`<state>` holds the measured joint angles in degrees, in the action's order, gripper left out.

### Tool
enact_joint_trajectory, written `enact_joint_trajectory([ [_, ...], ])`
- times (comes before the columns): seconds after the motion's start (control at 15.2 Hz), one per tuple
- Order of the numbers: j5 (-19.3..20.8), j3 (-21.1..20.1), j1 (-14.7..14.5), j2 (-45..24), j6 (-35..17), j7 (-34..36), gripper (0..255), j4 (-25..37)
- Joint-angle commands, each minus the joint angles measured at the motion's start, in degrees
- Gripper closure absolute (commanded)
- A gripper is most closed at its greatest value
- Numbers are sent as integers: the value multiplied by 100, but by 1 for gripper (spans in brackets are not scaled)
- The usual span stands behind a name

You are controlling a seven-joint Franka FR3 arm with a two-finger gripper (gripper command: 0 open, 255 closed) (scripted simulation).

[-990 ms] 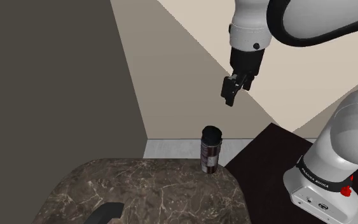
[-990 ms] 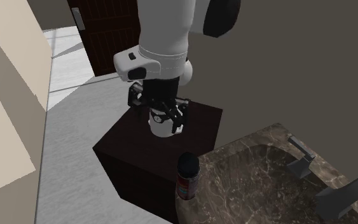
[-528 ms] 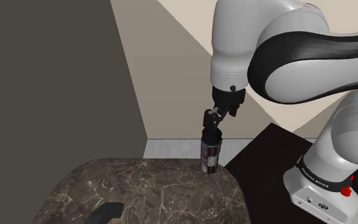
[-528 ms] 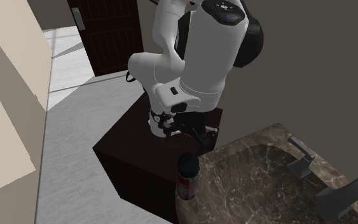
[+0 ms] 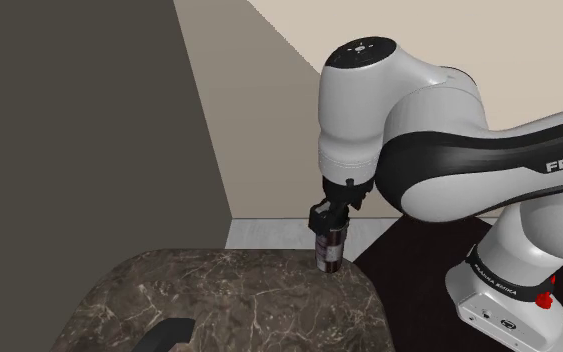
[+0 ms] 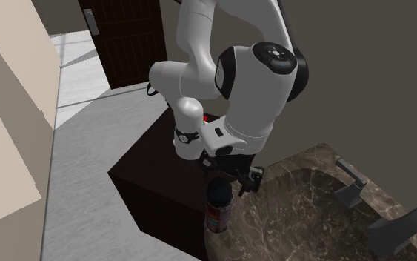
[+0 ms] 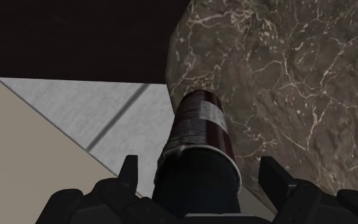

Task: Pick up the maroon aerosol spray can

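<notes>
The maroon spray can (image 5: 330, 252) stands upright with its dark cap up, at the corner of the brown marble countertop (image 5: 219, 300) nearest the stand. My gripper (image 5: 327, 218) has come down over the can's top. In the wrist view the can (image 7: 199, 137) sits between the two black fingers, and my gripper (image 7: 201, 175) is open with a gap on each side of the cap. In the second exterior view the can (image 6: 218, 213) stands just below the hand, with my gripper (image 6: 234, 182) at cap height.
The marble countertop (image 6: 310, 215) holds a sunken basin and a dark faucet (image 6: 351, 182) on the far side from the can. The dark stand box (image 6: 155, 163) is right beside the can. A wall corner (image 5: 224, 150) rises behind the counter.
The arm has swung down from well above the can until the open fingers straddle its cap. The can has stayed where it was.
</notes>
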<state>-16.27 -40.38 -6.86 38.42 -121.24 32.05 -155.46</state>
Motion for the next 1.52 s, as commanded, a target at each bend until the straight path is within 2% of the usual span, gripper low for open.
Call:
enact_joint_trajectory([
  [0.0,-25,-93,21,-110,-209,38,0,-97],
  [0.2,-30,-118,28,-141,-265,48,0,-122],
  [0.26,-30,-116,27,-139,-263,47,255,-122],
  [0.86,-30,-118,28,-142,-266,49,255,-122],
  [1.45,87,239,-33,262,571,-83,255,317],
])
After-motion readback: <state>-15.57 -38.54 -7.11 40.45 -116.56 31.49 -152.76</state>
